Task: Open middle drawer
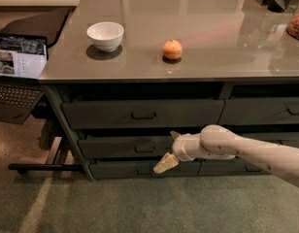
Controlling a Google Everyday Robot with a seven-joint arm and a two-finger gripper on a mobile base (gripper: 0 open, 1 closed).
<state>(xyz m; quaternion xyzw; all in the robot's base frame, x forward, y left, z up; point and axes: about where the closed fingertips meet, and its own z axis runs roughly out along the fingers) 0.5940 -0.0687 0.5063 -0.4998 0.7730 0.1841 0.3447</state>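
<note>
The middle drawer (118, 147) is the dark grey-green front in the left stack under the counter, between a taller drawer (106, 114) above and a slimmer one (125, 169) below. Its small dark bar handle (144, 149) sits at its centre. The drawer front looks flush with its neighbours. My gripper (168, 150) is on the end of a white arm coming in from the right. It is in front of the middle drawer, just right of the handle. Its fingers are spread, one finger (175, 135) up and one low, with nothing between them.
On the grey countertop (212, 42) stand a white bowl (105, 35) and an orange fruit (172, 49). A second stack of drawers (266, 111) is on the right. An open laptop (16, 67) on a stand is at the left. The floor is grey-green.
</note>
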